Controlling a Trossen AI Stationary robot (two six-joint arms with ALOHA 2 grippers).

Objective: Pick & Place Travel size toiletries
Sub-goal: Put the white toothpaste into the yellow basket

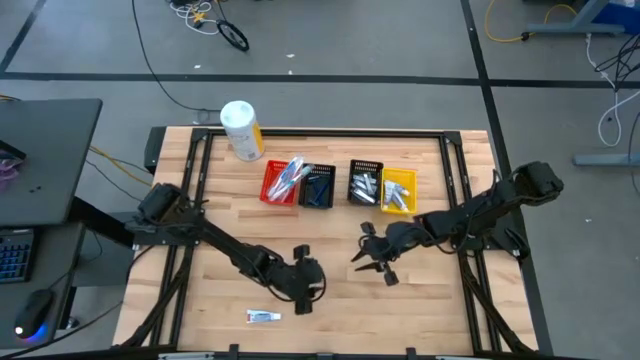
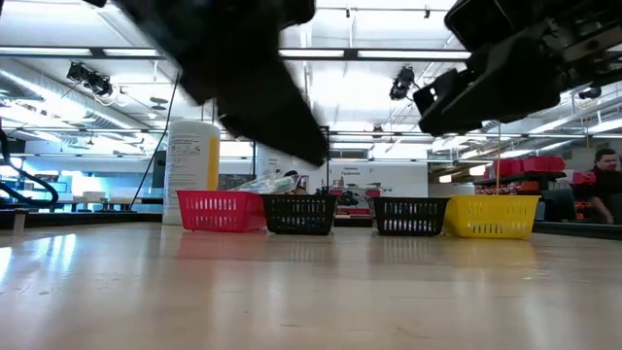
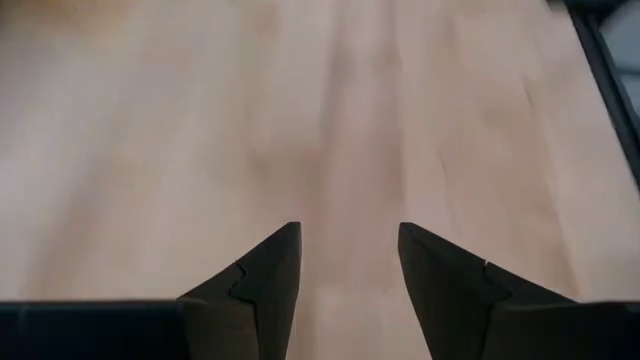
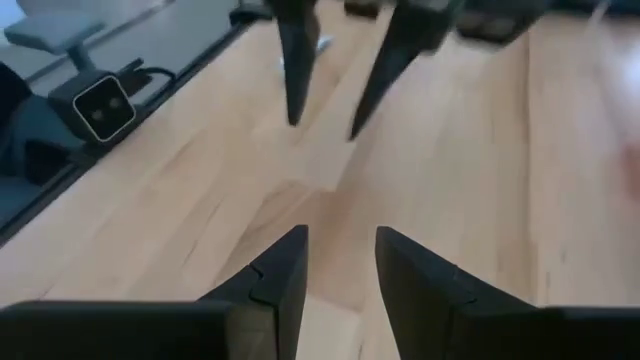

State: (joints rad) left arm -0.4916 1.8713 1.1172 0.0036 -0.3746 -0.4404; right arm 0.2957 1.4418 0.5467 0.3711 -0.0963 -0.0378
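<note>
Lying flat near the table's front edge, a small white toothpaste tube (image 1: pixel 264 317) is seen from above and by the right wrist camera, just beside the left gripper (image 1: pixel 303 291), whose fingers (image 3: pixel 265 275) stand apart over bare wood. The right gripper (image 1: pixel 372 262) hovers mid-table, fingers apart and empty. Behind stand a red bin (image 1: pixel 280 183), two black bins (image 1: pixel 318 187), a yellow bin (image 1: pixel 398 190) and a white-and-yellow container (image 1: pixel 241 129); level with the table, blurred arms mask the view.
</note>
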